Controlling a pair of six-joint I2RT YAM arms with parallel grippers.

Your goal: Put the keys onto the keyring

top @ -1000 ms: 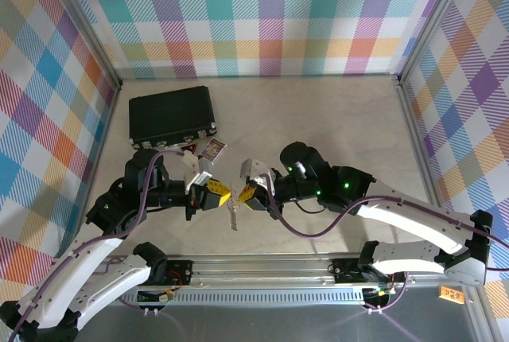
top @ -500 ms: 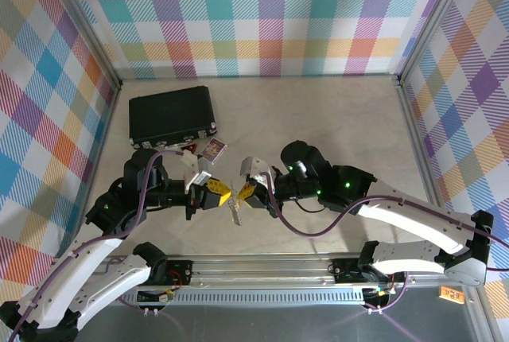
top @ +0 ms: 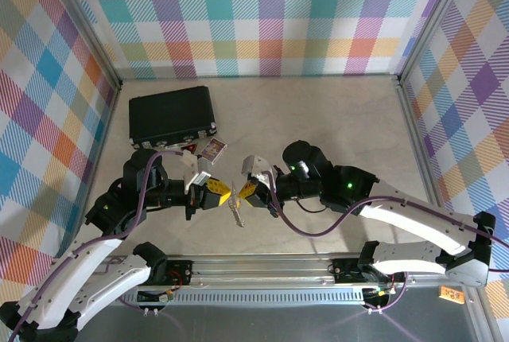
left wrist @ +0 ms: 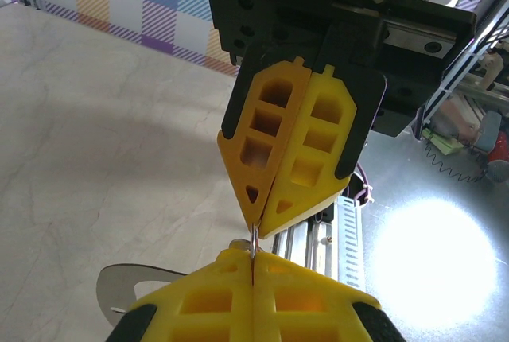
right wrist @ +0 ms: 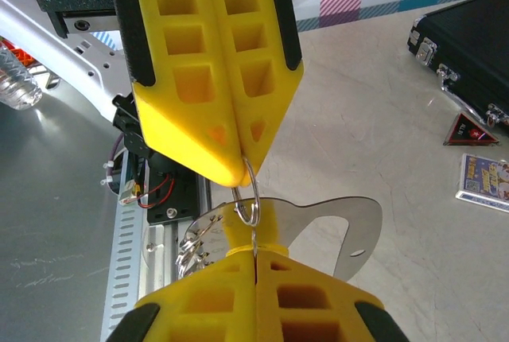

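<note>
Over the near half of the table [top: 334,119], about midway along it, the top view has the left gripper [top: 220,194] and right gripper [top: 246,191] nose to nose, tips almost touching. The silver-grey flat D-shaped metal keyring [top: 236,213] dangles just below the gap between them. The black rectangular case [top: 171,115] sits off toward the far left corner, out of the way.

From the left wrist, both sets of yellow fingers are clenched flat. A thin silver wire split ring [left wrist: 253,240] runs from the right gripper's point straight down into the seam of the left one. A bit of the keyring's plate pokes out at lower left.

The right wrist is the best angle. The left jaws are pinching the top of the wire split ring. Below it, a little yellow stub sticks up out of the right jaws, and I reckon that's the small key with a yellow plastic head [right wrist: 256,227], though I can't see the blade, so no promises. The keyring's plate spreads out behind, with its fringe of small silver pieces [right wrist: 193,245] on the other side.

So I'd say we're mid-threading: ring and key are brought together but not clearly joined. The next move needs a tiny, well-aligned twist or slide to work the ring through the key's hole without either grip slipping.
</note>
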